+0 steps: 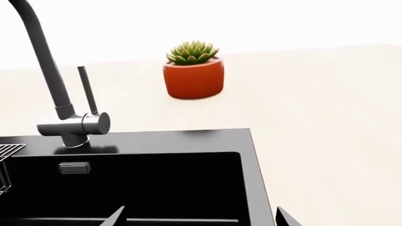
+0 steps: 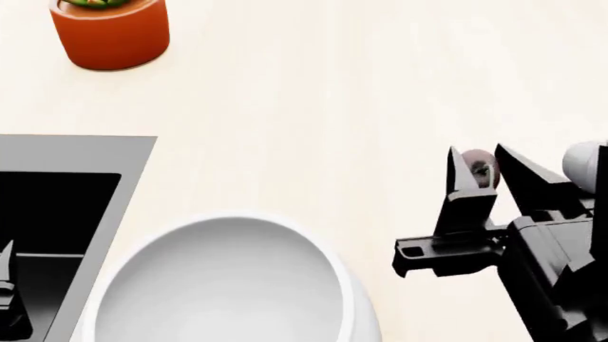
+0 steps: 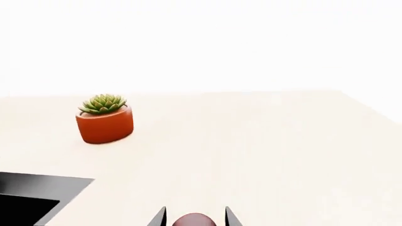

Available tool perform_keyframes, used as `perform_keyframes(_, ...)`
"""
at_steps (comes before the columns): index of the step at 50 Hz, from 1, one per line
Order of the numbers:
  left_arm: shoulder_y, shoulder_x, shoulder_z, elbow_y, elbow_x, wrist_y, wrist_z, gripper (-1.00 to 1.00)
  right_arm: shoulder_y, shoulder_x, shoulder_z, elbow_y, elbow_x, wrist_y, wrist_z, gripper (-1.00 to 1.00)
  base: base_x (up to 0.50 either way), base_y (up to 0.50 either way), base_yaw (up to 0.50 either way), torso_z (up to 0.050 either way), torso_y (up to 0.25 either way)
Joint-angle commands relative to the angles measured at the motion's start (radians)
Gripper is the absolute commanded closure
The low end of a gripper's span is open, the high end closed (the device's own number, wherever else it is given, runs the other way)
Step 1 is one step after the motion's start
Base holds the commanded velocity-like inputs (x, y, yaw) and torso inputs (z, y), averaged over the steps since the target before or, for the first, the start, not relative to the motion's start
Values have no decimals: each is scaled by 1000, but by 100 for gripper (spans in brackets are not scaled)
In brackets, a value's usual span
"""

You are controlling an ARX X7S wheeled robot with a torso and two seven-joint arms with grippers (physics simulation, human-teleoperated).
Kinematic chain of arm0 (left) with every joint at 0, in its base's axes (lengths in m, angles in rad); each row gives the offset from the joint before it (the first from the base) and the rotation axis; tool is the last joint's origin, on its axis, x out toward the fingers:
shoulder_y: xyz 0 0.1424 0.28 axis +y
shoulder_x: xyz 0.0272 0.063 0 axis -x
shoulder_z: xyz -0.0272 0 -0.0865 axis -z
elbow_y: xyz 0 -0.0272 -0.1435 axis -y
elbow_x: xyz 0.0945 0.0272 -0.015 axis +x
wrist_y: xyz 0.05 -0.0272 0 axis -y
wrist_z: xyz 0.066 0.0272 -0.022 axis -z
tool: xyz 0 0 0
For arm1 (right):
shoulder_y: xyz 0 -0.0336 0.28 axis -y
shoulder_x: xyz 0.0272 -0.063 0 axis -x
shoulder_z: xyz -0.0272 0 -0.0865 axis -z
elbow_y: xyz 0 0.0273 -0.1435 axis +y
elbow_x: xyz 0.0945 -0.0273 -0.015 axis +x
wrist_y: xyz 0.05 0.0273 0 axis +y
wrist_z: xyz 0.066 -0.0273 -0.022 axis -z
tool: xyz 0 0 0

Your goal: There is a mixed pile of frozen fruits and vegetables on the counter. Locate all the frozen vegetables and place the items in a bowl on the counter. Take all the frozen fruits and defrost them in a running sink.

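The right gripper (image 2: 483, 171) hangs over the pale surface (image 2: 314, 107), its two dark fingers (image 2: 465, 187) standing on either side of a small rounded dark red fruit (image 2: 480, 168). In the right wrist view the same fruit (image 3: 193, 220) sits squarely between the two fingertips, with only its upper curve in sight, and the fingers stand open around it; whether it rests on the surface or is lifted cannot be told. No stem can be made out.

The white bowl (image 2: 357, 306) stands on the surface near those fingers, on the side toward the sink (image 2: 76, 153), and just beside the sink's grey rim. The orange plant pot (image 2: 111, 33) with its green succulent sits well apart from the fingers, farther back on the surface.

The left gripper (image 1: 199, 217) hovers over the black basin, only its two fingertips (image 1: 114, 217) showing, spread wide with nothing between them. Beyond them rise the dark grey faucet (image 1: 47, 70) and, at one edge, a bit of wire rack (image 1: 7, 153).
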Motion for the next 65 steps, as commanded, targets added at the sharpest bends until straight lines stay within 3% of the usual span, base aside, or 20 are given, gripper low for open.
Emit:
perform_keyframes(1, 1, -5, -7, 5, -7, -3, -5, -100, -101, 74, 61, -165, -11, -62, 12, 100, 0, 0, 0, 0, 0)
perform_keyframes(12, 3, -8, -18, 10, -19, -4, -6, -100, -166, 94, 35, -196, -93, -125, -6, 100, -32, 0, 0, 0, 0)
perform_keyframes(49, -5, -18, -16, 19, -35, -11, -25, -100, -214, 110, 50, -212, -75, -172, 27, 100, -490, 2, 0, 0, 0)
perform_keyframes(65, -7, -21, -4, 12, -34, -2, -29, -100, -274, 118, -3, -214, -167, -240, -1, 100, -37, 299, 0, 0, 0)
